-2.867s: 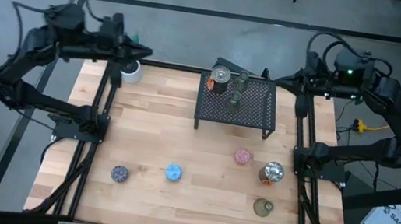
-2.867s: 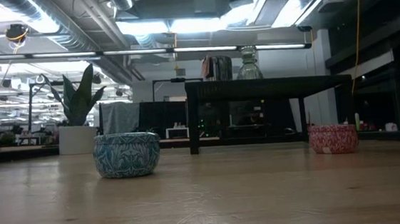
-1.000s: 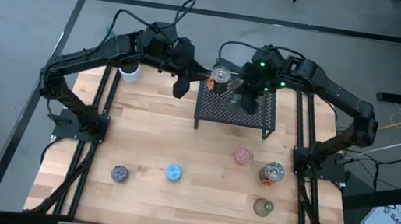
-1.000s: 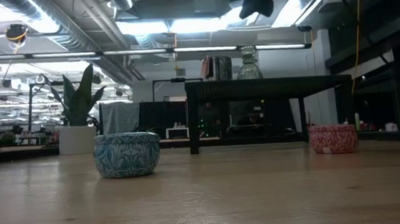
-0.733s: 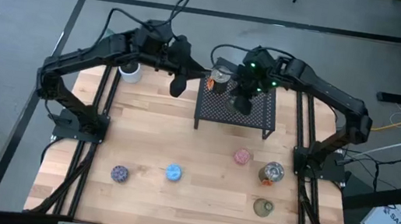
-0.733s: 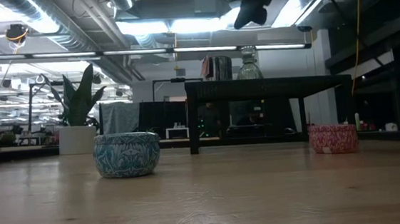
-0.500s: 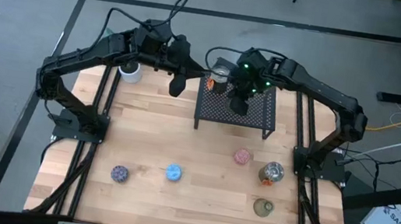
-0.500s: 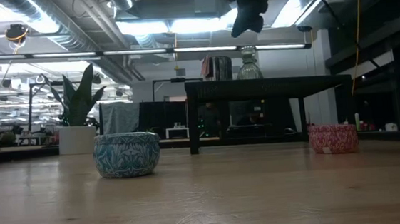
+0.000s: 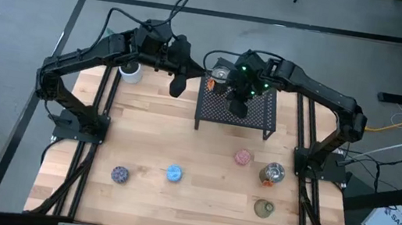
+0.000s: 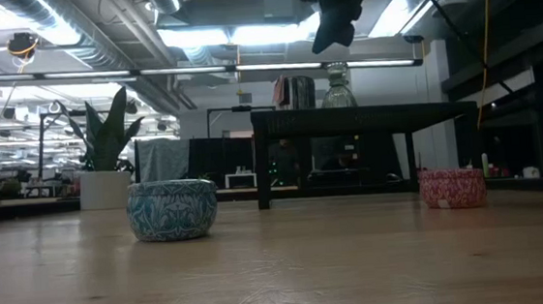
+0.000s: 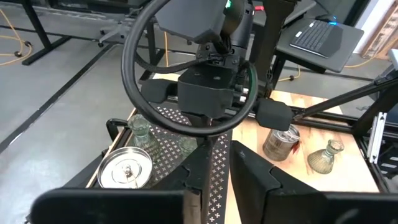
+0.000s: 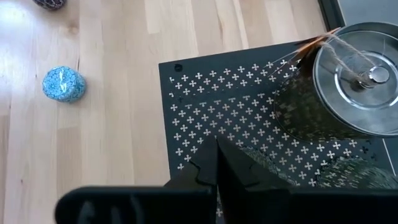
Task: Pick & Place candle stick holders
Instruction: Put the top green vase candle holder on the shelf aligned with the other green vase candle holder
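Note:
A black mesh rack [image 9: 237,110] stands at the table's far middle. On it sit a silvery candle stick holder [image 9: 220,74] [image 12: 354,81] and two clear glass ones [image 10: 337,87] [image 11: 142,130]. The table bears pink [image 9: 243,157], silvery-orange [image 9: 273,173], olive [image 9: 264,208], blue [image 9: 173,173] and speckled purple [image 9: 120,174] holders. My right gripper [image 12: 216,158] [image 10: 332,33] hangs shut above the rack top, clear of it, beside the silvery holder. My left gripper [image 9: 176,85] [image 11: 219,167] hovers left of the rack, its fingers a narrow gap apart, empty.
A white pot [image 9: 132,71] with a green plant [image 10: 105,136] stands at the far left corner, behind my left arm. Bare wood [image 9: 158,134] lies between the rack and the holders near the front edge.
My right gripper has come down toward the rack top and shifted toward the table's left, nearer the silvery holder, staying shut. The holders have not moved.

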Available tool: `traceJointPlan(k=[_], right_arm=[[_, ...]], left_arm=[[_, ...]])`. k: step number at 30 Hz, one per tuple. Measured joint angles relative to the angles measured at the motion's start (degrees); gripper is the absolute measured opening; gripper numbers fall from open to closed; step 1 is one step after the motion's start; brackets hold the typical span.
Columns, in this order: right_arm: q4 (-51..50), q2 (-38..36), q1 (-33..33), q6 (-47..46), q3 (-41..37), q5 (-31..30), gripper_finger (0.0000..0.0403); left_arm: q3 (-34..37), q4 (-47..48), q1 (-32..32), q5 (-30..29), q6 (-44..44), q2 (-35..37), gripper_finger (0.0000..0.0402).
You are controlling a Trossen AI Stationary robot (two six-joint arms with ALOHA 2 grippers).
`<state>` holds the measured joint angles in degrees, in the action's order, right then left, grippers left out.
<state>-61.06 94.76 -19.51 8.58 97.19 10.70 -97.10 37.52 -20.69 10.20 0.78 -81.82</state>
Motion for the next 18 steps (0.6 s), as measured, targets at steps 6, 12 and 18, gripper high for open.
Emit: traceJointPlan(k=[6, 12, 18], right_arm=[[-1.24, 0.00, 0.07, 0.01, 0.00, -3.12, 0.0001], [-3.29, 0.00, 0.05, 1.27, 0.02, -5.11, 0.0001], [-3.50, 0.00, 0.02, 1.34, 0.00, -6.32, 0.0000]], left_arm=[[0.00, 0.02, 0.00, 0.00, 0.19, 0.00, 0.0043], [0.00, 0.00, 0.00, 0.28, 0.19, 0.00, 0.0040], [0.00, 0.00, 0.00, 0.32, 0.42, 0.00, 0.0039]])
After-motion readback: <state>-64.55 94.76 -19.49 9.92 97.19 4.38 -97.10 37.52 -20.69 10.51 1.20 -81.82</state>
